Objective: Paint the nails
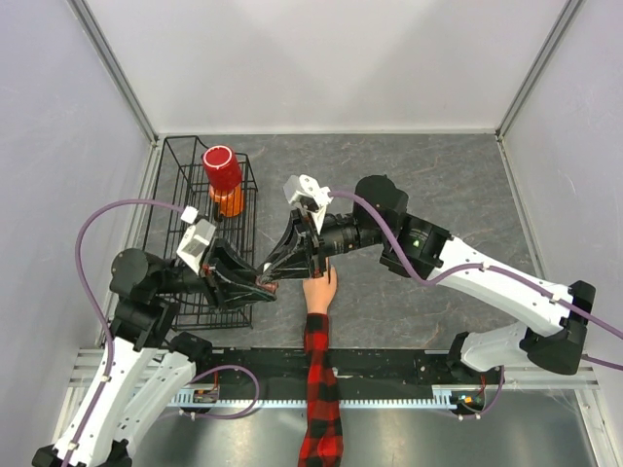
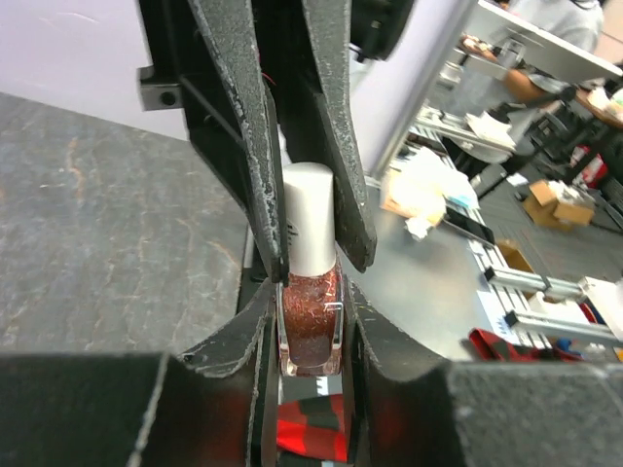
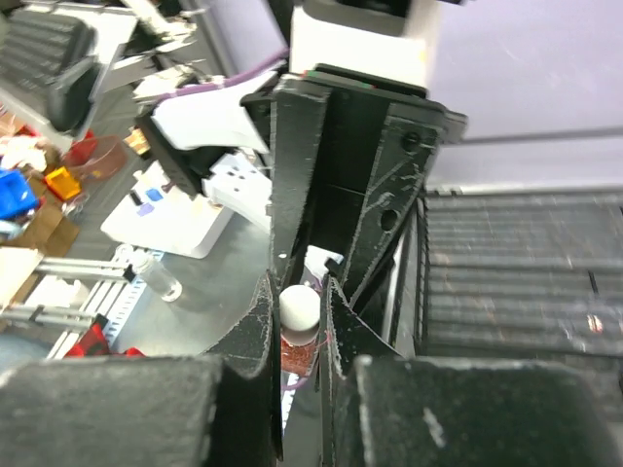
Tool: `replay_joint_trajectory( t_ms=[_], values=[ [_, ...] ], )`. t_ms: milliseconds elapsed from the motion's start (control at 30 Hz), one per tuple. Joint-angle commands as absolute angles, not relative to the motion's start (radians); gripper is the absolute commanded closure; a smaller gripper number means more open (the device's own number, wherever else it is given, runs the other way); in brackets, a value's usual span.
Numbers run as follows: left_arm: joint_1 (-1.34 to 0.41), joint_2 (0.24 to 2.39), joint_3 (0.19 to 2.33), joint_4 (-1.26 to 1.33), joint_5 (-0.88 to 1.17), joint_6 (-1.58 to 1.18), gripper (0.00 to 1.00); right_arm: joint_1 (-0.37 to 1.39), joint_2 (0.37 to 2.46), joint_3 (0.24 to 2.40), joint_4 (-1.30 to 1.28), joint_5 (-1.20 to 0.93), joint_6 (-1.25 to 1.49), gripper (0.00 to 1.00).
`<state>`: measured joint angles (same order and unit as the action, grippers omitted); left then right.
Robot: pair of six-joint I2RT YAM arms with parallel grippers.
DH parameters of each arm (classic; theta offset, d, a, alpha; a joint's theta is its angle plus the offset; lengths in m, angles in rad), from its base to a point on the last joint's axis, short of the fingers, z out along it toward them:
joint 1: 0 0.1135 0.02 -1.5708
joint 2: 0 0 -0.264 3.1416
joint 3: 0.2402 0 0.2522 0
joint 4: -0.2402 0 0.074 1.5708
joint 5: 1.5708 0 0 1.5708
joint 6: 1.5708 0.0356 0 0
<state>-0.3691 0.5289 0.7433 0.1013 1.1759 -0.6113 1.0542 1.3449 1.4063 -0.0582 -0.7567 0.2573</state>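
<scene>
The peach mannequin hand (image 1: 319, 292) with its red-and-black plaid sleeve (image 1: 319, 389) lies palm down at the table's front middle. Its nails are too small to make out. My left gripper (image 1: 261, 285) is shut on the glass body of a small nail polish bottle (image 2: 311, 326) filled with red glitter polish, just left of the hand's fingertips. My right gripper (image 1: 282, 265) comes from the opposite side and is shut on the bottle's silver-white cap (image 3: 299, 309). The cap (image 2: 310, 219) sits on the bottle. The plaid sleeve (image 2: 311, 428) shows below the bottle.
A black wire basket (image 1: 165, 195) stands at the left and holds a red cup (image 1: 222, 170) on an orange item (image 1: 230, 202). Both arms crowd the area above the hand. A metal rail (image 1: 389, 365) runs along the near edge.
</scene>
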Motion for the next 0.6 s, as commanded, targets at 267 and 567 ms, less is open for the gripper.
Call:
replay_joint_trajectory(
  t_ms=[267, 567],
  values=[
    [-0.357, 0.532, 0.894, -0.213, 0.819, -0.272, 0.98, 1.015, 1.318, 1.518, -0.314, -0.392, 0.231, 0.21],
    [-0.357, 0.511, 0.838, -0.239, 0.641, -0.098, 0.98, 1.052, 1.413, 1.679, -0.399, -0.059, 0.324, 0.18]
  ],
)
